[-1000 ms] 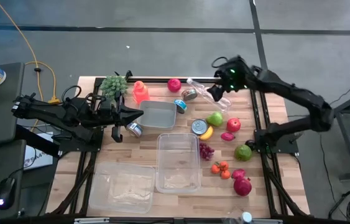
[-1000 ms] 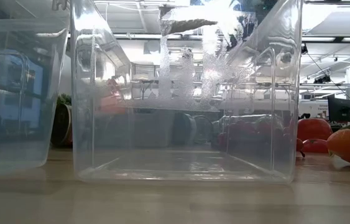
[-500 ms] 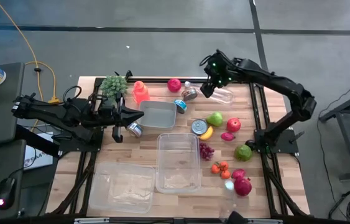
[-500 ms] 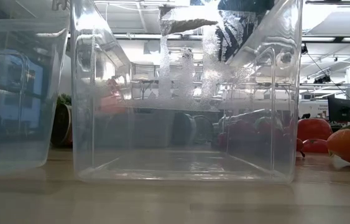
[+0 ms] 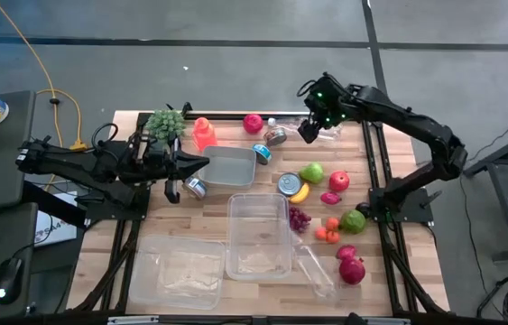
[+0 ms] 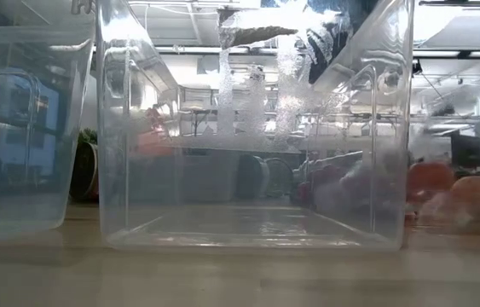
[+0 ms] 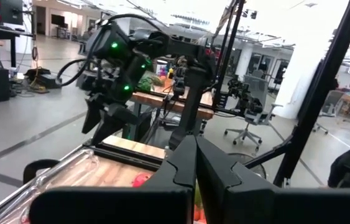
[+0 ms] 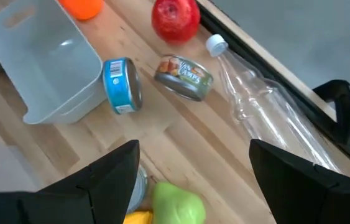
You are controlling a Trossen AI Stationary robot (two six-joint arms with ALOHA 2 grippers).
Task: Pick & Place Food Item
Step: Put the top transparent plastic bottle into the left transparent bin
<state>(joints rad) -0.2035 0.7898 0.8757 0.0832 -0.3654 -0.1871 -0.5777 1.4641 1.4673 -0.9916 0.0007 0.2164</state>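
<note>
Fruit lies on the table's right half: a green pear (image 5: 311, 171), a red apple (image 5: 338, 181), a banana (image 5: 300, 192), grapes (image 5: 300, 218), oranges (image 5: 327, 232) and a pomegranate (image 5: 351, 269). Another red apple (image 5: 253, 123) sits at the far edge. My right gripper (image 5: 310, 133) hangs open and tipped downward above the far side. Below it are a tin (image 8: 184, 77), a clear bottle (image 8: 258, 99) and the pear (image 8: 178, 202); nothing is between its fingers (image 8: 103, 180). My left gripper (image 5: 201, 164) is shut and held level in the air by the grey bin (image 5: 229, 166).
Two clear containers (image 5: 258, 235) (image 5: 180, 271) stand at the near middle, with a clear plastic thing (image 5: 315, 268) by the right one. Two more tins (image 5: 263, 153) (image 5: 289, 184), an orange cup (image 5: 203, 133) and a plant (image 5: 165, 123) stand farther back.
My right gripper has moved a little toward the table's left edge and tipped further down, staying open. A clear plastic thing now lies beside the right container where none lay before. The oranges have shifted a little toward the far edge.
</note>
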